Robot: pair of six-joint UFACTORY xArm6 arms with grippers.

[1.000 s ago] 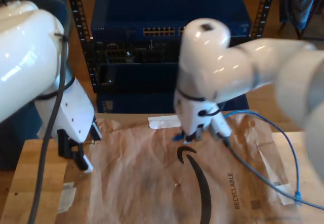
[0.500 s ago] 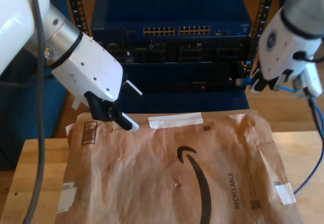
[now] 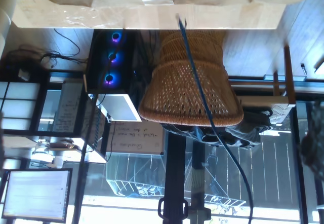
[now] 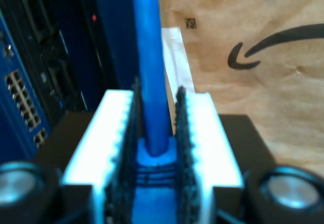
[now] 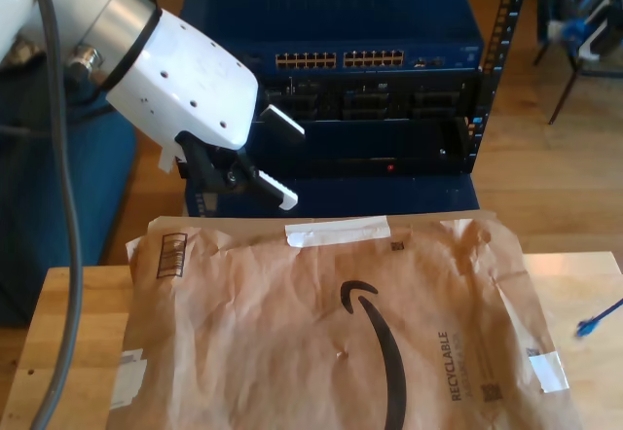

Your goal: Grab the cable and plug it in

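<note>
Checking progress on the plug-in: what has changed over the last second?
An arm at the exterior view's right lifted the cable from the envelope to the rack, then swung away; a blue cable end now shows at that view's right edge. The other arm's gripper rose toward the rack. My second gripper clamps the cable. Envelope and rack stayed put.

Crumpled brown paper mailer on light wooden table; dark rack of network switches behind; thin blue cable's end on table at exterior view's right.
</note>
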